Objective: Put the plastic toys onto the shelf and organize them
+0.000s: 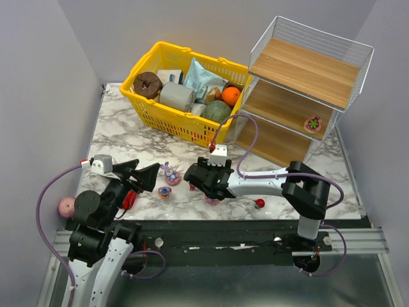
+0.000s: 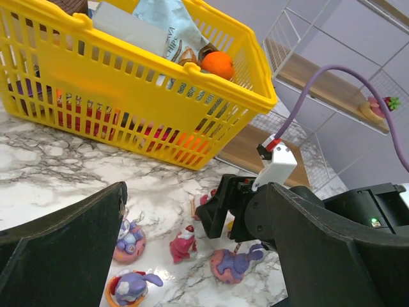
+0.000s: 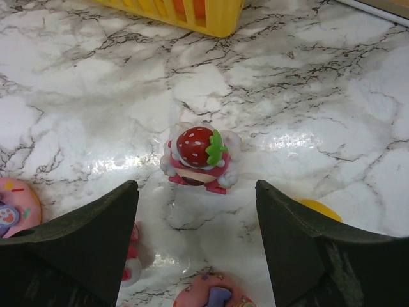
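Closest to the lens in the right wrist view is the right gripper (image 3: 195, 187), fingers spread wide and pinching nothing. Dead centre between them, a bit ahead on the marble table (image 3: 307, 96), stands a strawberry-topped figure (image 3: 199, 157), upright and touching neither finger. Just outside the finger on the left of that view there's a pink toy (image 3: 13, 208) cut off by the frame edge. Peeking from behind the other finger is a yellow toy (image 3: 319, 208), mostly hidden, so we can't tell what it is. A pink-and-purple toy (image 3: 214, 295) sits between the fingers too, closer to the wrist.

The left gripper (image 2: 195, 188) is also wide open and empty, held over the table. Below and just ahead of it we see a purple bunny (image 2: 130, 238), a second bunny on an orange base (image 2: 131, 288) and a red-pink figure (image 2: 182, 246). The right gripper is right across from it, near.

In the top view the shelf (image 1: 300, 70) stands well beyond the right gripper, off to its right, with one pink figurine (image 1: 313, 123) on the middle board. The yellow basket (image 1: 166, 118) sits ahead of both grippers. A small red toy (image 1: 259, 203) lies behind the right gripper, beside its forearm.
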Motion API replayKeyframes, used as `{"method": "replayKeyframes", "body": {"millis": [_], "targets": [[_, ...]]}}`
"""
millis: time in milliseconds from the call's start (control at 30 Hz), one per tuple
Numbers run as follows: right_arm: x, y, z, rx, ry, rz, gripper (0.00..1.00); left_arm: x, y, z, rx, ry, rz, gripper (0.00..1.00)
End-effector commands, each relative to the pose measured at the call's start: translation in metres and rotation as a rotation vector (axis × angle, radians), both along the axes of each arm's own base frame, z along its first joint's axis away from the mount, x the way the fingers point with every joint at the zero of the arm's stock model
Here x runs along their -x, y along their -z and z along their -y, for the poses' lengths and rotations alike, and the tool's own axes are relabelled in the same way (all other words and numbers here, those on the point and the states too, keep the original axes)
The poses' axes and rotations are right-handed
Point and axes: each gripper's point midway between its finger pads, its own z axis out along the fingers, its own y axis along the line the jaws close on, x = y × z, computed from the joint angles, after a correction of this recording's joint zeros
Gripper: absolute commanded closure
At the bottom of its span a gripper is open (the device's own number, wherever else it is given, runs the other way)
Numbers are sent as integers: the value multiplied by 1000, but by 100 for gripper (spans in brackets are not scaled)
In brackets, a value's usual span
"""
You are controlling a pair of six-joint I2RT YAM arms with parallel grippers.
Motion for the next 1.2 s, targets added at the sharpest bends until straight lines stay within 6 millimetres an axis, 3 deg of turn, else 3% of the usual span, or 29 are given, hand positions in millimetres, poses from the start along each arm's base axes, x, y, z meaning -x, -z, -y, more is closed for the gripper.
{"method": "replayKeyframes", "body": {"millis": [0, 167, 567, 767, 1000, 1167], "targets": [[-16, -13, -2, -30, 71, 82, 20, -4, 14, -10, -51, -56, -19, 1], [-25, -5, 1, -6, 93, 82, 23, -3, 13, -13, -55, -67, -18, 1], [-37, 5, 9, 3, 139, 80, 42, 6, 19, -4, -39, -10, -33, 1], [-40, 10, 14, 15, 151, 76, 60, 5, 22, -4, -38, -11, -29, 1], [-40, -4, 20, 32, 142, 100, 88, 4, 24, -5, -40, -20, -27, 1], [-38, -19, 21, 11, 122, 111, 93, 3, 24, -6, -41, -25, -23, 1]]}}
